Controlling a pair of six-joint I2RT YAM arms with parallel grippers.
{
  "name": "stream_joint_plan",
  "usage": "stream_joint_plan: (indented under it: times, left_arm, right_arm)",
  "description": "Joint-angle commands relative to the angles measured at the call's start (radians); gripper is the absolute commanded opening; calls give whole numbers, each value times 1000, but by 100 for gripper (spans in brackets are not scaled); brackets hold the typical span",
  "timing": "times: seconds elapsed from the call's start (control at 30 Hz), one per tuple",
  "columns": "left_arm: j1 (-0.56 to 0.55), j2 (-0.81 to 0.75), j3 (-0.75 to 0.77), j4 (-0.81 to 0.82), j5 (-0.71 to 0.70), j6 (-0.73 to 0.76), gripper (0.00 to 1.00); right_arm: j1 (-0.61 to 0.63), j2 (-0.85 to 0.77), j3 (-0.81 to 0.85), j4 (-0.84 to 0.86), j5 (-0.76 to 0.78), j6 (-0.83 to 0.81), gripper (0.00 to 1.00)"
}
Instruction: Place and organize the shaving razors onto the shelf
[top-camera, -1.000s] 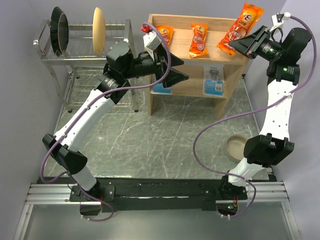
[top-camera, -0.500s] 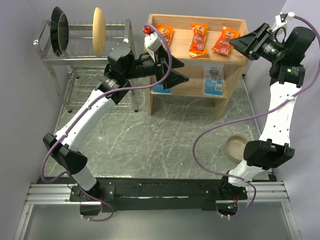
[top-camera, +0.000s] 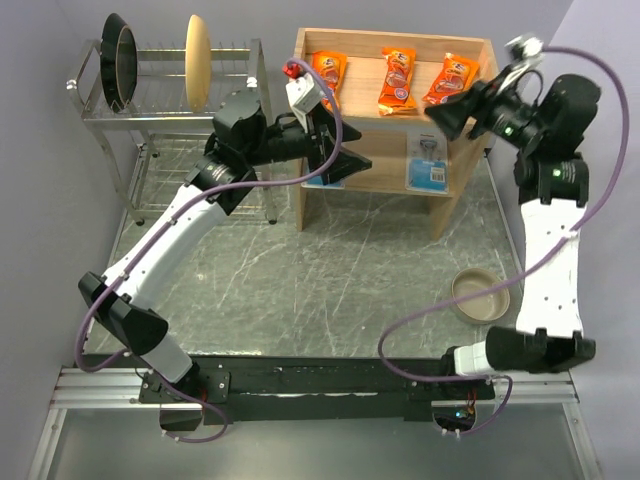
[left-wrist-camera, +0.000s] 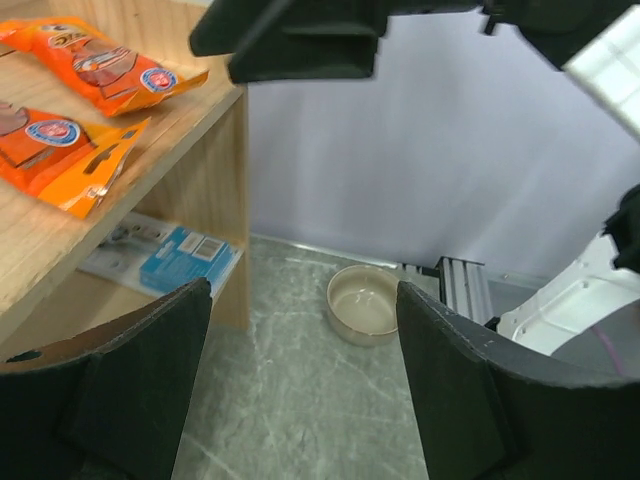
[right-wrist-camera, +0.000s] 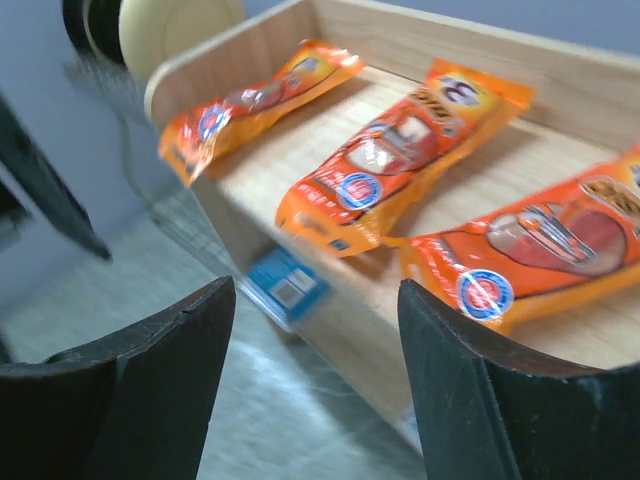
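Note:
The wooden shelf (top-camera: 362, 60) stands at the back. Three orange razor packets (top-camera: 328, 70) (top-camera: 397, 80) (top-camera: 450, 80) lie side by side on its top tier. One blue razor card (top-camera: 428, 160) lies on the lower tier at the right. A second one (top-camera: 322, 180) on the left is mostly hidden by my left gripper (top-camera: 355, 165), which is open and empty in front of the shelf's left part. My right gripper (top-camera: 442, 112) is open and empty by the shelf's right end, next to the rightmost packet (right-wrist-camera: 540, 250). The right wrist view also shows a blue card (right-wrist-camera: 285, 285).
A chrome dish rack (top-camera: 150, 100) with a black pan (top-camera: 118, 60) and a beige plate (top-camera: 196, 60) stands at the back left. A beige bowl (top-camera: 477, 293) sits on the marble table at the right, also seen in the left wrist view (left-wrist-camera: 365, 303).
My right gripper let go of the third orange packet, which now lies on the top tier at the right, then drew down and left beside it. My left gripper barely moved.

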Motion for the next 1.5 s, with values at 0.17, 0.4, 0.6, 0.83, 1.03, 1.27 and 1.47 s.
stream_joint_plan:
  times: [0.17, 0.4, 0.6, 0.83, 1.03, 1.27, 1.47]
  left_arm:
    - [40, -119, -66, 0, -46, 54, 80]
    - [58, -136, -92, 11, -53, 37, 81]
    - [64, -142, -97, 12, -63, 34, 81]
    - [67, -133, -94, 23, -63, 22, 82]
    - [69, -122, -85, 34, -58, 4, 82]
    - [72, -115, -88, 52, -47, -18, 81]
    - [75, -113, -83, 57, -43, -30, 82]
  right_arm:
    - [108, -22, 71, -148, 201, -636, 72]
    - [195, -48, 11, -196, 302, -906, 64]
    - [212, 5, 52, -236, 391, -931, 52]
    - [217, 8, 22, -206, 443, -958, 48]
    - [217, -15, -20, -170, 508, -1010, 34]
    - [217, -46, -60, -154, 517, -1031, 13]
    - [217, -77, -89, -82, 526, -1006, 4]
